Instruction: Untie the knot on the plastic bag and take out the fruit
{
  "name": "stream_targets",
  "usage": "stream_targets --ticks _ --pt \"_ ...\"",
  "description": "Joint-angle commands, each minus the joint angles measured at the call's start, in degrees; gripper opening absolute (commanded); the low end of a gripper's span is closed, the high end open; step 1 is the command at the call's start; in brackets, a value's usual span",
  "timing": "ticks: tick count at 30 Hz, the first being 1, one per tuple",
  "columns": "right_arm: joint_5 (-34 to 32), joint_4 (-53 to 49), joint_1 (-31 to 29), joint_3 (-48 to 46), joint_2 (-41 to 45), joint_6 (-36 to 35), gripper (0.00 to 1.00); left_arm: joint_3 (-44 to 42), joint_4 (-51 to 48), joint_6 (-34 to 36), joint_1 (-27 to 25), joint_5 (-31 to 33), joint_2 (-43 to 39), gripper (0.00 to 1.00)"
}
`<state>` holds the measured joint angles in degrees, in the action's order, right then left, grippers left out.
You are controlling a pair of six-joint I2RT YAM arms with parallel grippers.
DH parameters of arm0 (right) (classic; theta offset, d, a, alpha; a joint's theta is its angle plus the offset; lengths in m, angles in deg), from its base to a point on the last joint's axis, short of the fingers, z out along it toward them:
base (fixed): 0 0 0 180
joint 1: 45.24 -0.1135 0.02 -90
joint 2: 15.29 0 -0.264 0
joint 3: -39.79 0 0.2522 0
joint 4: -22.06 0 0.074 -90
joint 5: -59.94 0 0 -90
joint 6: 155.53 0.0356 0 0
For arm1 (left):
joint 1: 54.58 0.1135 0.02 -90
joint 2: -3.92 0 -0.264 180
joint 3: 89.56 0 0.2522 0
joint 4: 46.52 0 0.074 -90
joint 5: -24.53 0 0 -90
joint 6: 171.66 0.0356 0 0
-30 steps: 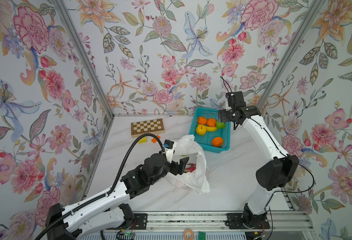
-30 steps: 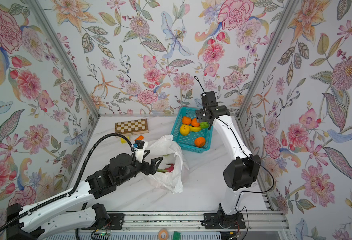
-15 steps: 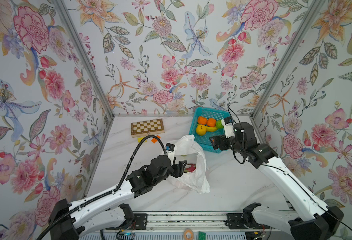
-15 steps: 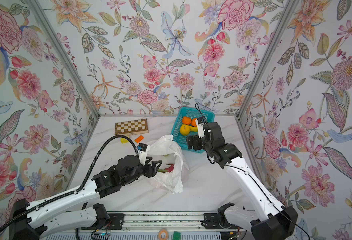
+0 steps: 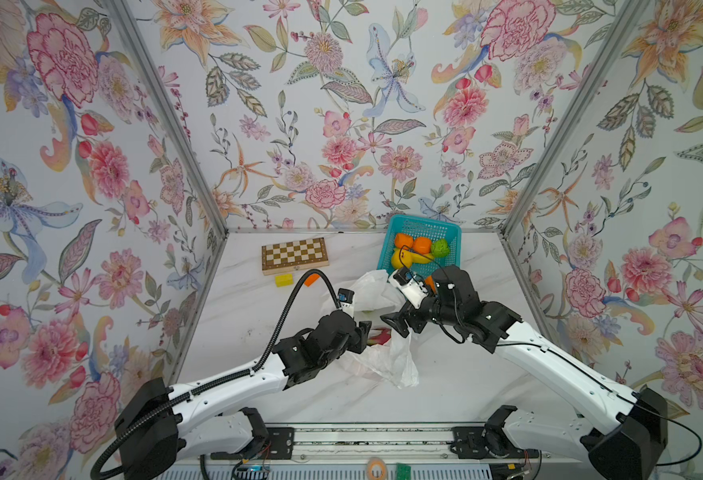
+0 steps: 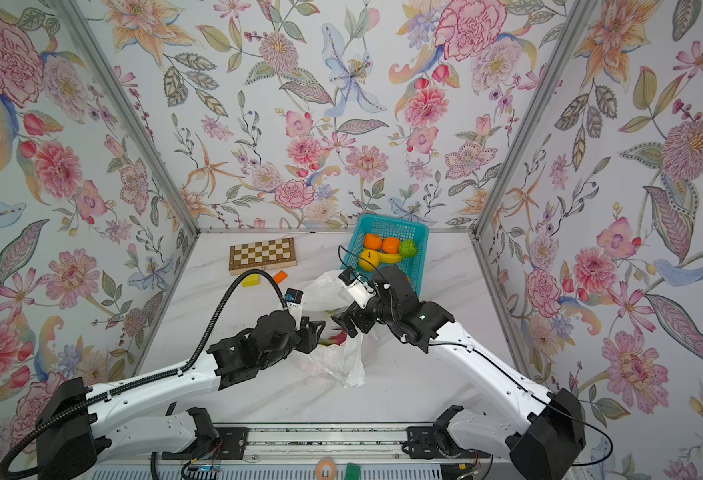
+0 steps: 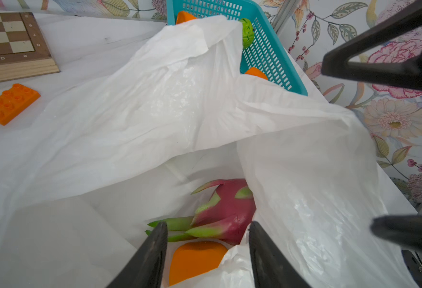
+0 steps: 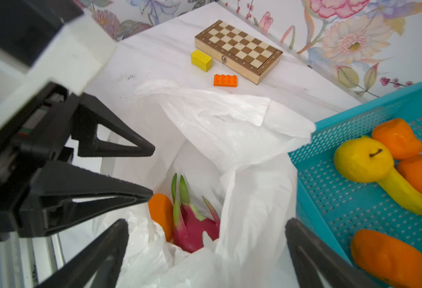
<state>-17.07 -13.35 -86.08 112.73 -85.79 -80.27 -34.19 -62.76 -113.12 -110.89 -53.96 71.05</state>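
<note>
White film of the plastic bag (image 5: 391, 361) lies crumpled near the middle of the worktop (image 5: 445, 386). Its far flap reaches right up to the teal basket (image 5: 424, 222), which stands at the back edge toward the right corner. No knot shows and the mouth gapes, so the untying looks done and the step in hand is taking out fruit. Several pieces sit in the basket. A dragon fruit (image 7: 226, 214) and an orange fruit (image 7: 195, 259) lie touching inside the bag. The left gripper (image 7: 207, 225) reaches into the mouth, fingers part-way apart and holding nothing, with the orange fruit just beyond their tips. The right gripper (image 8: 206, 222) hovers over the mouth, fingers spread wide and empty. Next, I judge, the left fingers must straddle one fruit and close without pinching film, while the right holds the rim open.
</note>
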Motion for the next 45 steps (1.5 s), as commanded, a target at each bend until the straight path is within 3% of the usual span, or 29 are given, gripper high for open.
stream_targets --ticks 1,6,9,11,13,14,17,27,37,45 --pt "-3.2 -2.2 -1.7 2.3 -3.1 -17.3 0.99 -2.6 1.3 -4.3 0.3 3.5 -0.4 0.54" --pt "-7.8 -1.1 -1.9 3.2 -8.9 -26.2 0.99 -6.5 0.5 -7.3 2.1 3.3 -1.8 0.54" --pt "-11.3 -0.4 -1.9 5.0 -12.8 -26.6 0.88 -8.1 1.0 -7.0 2.6 2.0 -2.6 0.54" --pt "-12.4 0.1 -1.9 6.8 -15.3 -25.6 0.65 -8.4 1.2 -6.3 2.8 1.2 -2.6 0.54" --pt "-14.2 2.6 -2.1 7.5 -16.7 -23.7 0.26 -8.0 0.9 -5.3 3.0 0.4 -2.1 0.54" --pt "-15.5 4.3 -2.4 7.4 -16.9 -22.9 0.14 -7.5 0.3 -5.0 3.0 0.4 -1.7 0.54" --pt "-18.4 8.5 -2.9 7.0 -16.6 -20.2 0.04 -5.7 -0.6 -4.4 3.4 1.2 0.0 0.54" --pt "-11.9 12.8 -2.5 8.6 -13.5 0.7 0.00 2.9 -0.3 -0.5 6.1 2.2 7.7 0.55" --pt "-7.6 17.3 -0.3 7.4 -10.7 19.6 0.00 7.2 3.9 2.1 8.2 -2.8 15.8 0.59" --pt "-3.8 20.4 0.5 5.7 -8.8 23.9 0.00 12.2 6.3 4.8 10.2 -4.7 26.2 0.67"
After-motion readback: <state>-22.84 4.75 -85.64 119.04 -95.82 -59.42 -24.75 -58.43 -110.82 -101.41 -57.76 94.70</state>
